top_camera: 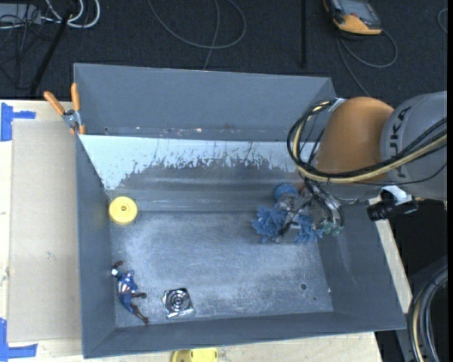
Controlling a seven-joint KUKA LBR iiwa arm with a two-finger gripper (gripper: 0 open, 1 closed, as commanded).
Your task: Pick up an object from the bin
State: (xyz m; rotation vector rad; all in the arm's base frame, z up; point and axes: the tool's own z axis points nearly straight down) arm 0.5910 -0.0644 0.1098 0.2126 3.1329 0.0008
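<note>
Gripper point(311, 216) low at the right of the bin point(211, 111).
It meets a blue shaggy clump point(270, 223); claw width cannot be told.

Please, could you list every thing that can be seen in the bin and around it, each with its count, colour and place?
bin: one, grey, middle of the view.
disc: one, yellow, round, on the left side of the bin floor.
toy figure: one, mostly blue, lying in the near left corner.
metal piece: one, silvery, just right of the toy figure, by the near wall.
shaggy thing: one, blue, on the right side of the floor, at the gripper.
handheld device: one, orange and black, on the dark floor beyond the bin.
gripper: one, dark, low on the right, against the shaggy thing.
arm: one, orange cover with black cables, coming in from the right.
</note>
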